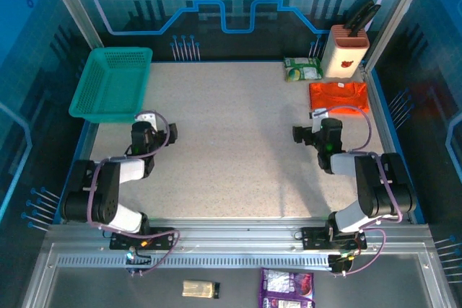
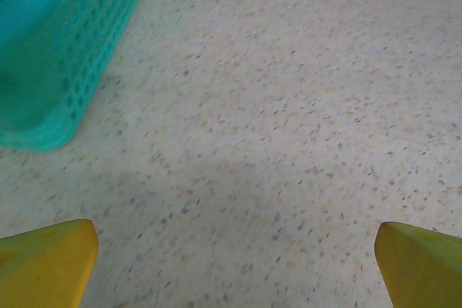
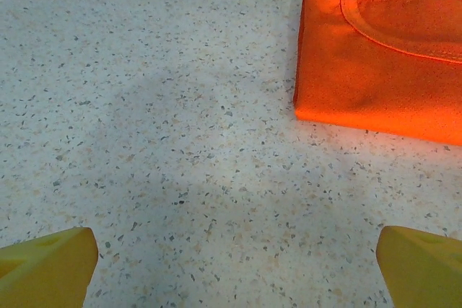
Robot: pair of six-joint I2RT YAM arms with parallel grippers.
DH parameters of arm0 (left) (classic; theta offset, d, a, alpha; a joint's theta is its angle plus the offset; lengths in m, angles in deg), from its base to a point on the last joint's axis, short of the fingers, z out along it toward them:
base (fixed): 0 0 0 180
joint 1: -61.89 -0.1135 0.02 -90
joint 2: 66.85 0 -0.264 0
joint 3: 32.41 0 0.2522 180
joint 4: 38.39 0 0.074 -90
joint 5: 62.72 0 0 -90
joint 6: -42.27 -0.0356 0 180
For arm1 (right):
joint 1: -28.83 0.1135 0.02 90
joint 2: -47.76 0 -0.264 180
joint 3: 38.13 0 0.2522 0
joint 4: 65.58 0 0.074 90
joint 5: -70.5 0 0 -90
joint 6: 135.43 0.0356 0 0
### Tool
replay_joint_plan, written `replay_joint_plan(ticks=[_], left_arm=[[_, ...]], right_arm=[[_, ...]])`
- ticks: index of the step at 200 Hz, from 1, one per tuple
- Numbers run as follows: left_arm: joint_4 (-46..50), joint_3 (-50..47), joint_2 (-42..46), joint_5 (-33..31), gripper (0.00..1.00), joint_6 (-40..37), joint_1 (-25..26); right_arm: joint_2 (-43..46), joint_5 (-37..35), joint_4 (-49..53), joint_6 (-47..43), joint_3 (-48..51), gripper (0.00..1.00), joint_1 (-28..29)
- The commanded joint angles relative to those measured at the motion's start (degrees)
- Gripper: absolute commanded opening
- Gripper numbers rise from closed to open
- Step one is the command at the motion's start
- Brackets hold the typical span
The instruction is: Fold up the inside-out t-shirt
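Observation:
The inside-out t-shirt lies folded into a neat orange-red rectangle at the table's back right; in the right wrist view the t-shirt shows its collar and a straight folded edge. My right gripper sits just in front of it, open, apart from the cloth; its yellow fingertips stand wide over bare tabletop. My left gripper rests at the left, open and holding nothing, its yellow fingertips wide apart above the speckled surface.
A teal mesh basket stands at the back left, its corner close ahead of the left gripper. A green snack packet and a knife block stand behind the t-shirt. The speckled table stretches between the arms.

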Motion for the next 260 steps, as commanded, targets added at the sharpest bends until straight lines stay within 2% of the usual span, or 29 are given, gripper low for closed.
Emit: replay_joint_plan(ticks=[1,26,33,79,260], left_arm=[[-13.63,-2.65,-2.27,4.36,0.99,-1.73,-0.78],[-11.93,-1.52,-2.52,5.73,0.99,-2.76,-0.72],[-11.97,-1.50,-2.59,5.88,0.99,-2.94,-0.56],[-11.38,-1.14,-2.62,4.45,0.99,-4.84,1.10],[-11.04,-0.91,-2.63,5.22,0.99,-4.57,0.80]], right_arm=[[-0.82,0.71,-14.41,-1.43,3.30,1.00,0.65],[-0.69,0.71,-11.90,-1.12,2.47,1.00,0.49],[-1.20,0.59,-13.83,-1.25,2.71,1.00,0.49],[-1.01,0.67,-13.23,-1.30,2.54,1.00,0.51],[-1.02,1.04,-13.02,-1.46,2.53,1.00,0.54]])
